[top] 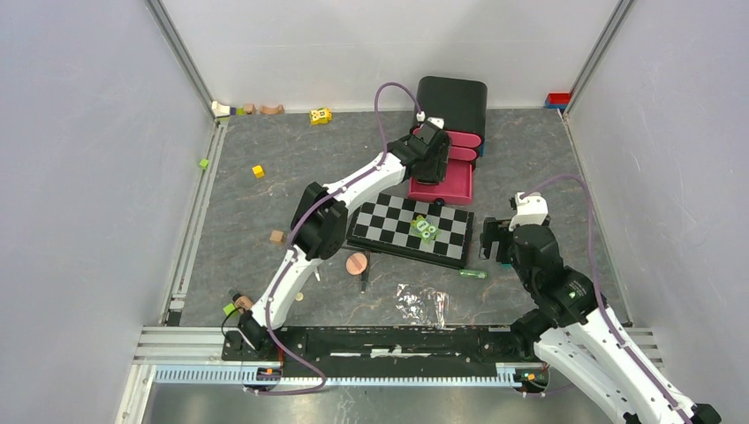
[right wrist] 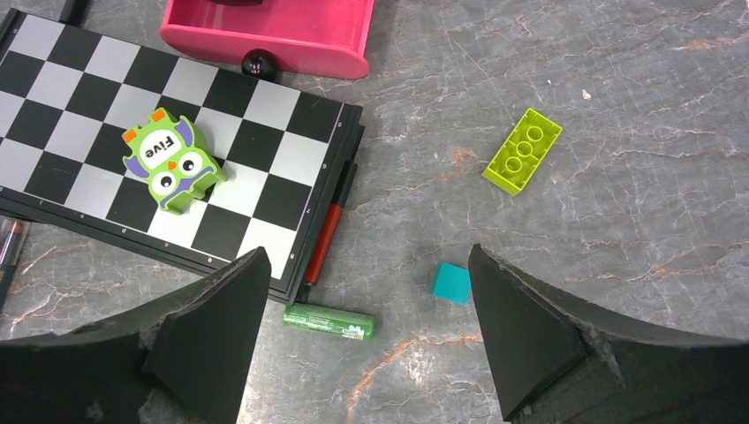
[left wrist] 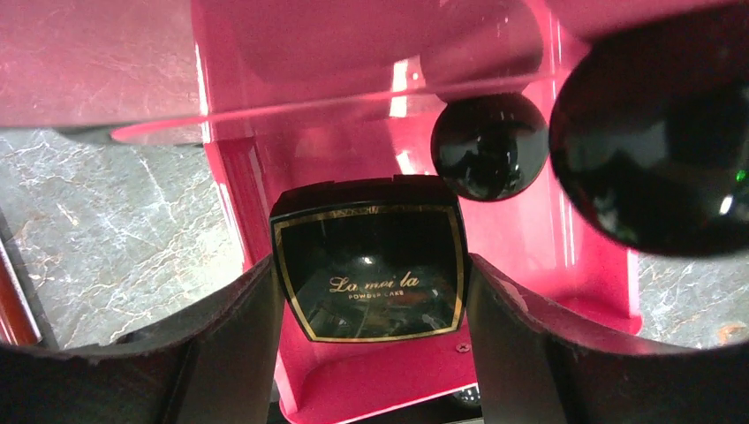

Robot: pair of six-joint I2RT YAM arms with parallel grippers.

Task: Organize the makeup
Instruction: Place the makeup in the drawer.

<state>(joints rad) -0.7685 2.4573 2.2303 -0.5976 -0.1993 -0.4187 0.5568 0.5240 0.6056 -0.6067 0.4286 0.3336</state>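
My left gripper [top: 432, 164] reaches over the open pink drawer [top: 442, 187]. In the left wrist view its fingers press both sides of the black square compact [left wrist: 369, 269], gold-trimmed and lettered, low inside the drawer [left wrist: 243, 172]. My right gripper [top: 491, 242] is open and empty; in the right wrist view it [right wrist: 366, 254] hovers above the small green tube [right wrist: 329, 321], which lies flat on the table. A red pencil [right wrist: 325, 240] lies along the chequered board's edge. The round peach puff [top: 357, 263] lies in front of the board, beside a dark brush-like stick [top: 363, 279].
The black-and-white chequered board [top: 411, 230] carries a green owl block [right wrist: 172, 162]. A lime brick [right wrist: 523, 150] and a teal block [right wrist: 451, 283] lie near the tube. A black organiser [top: 452, 102] stands behind the drawer. Crumpled clear plastic [top: 421, 303] lies near the front. Small blocks dot the back left.
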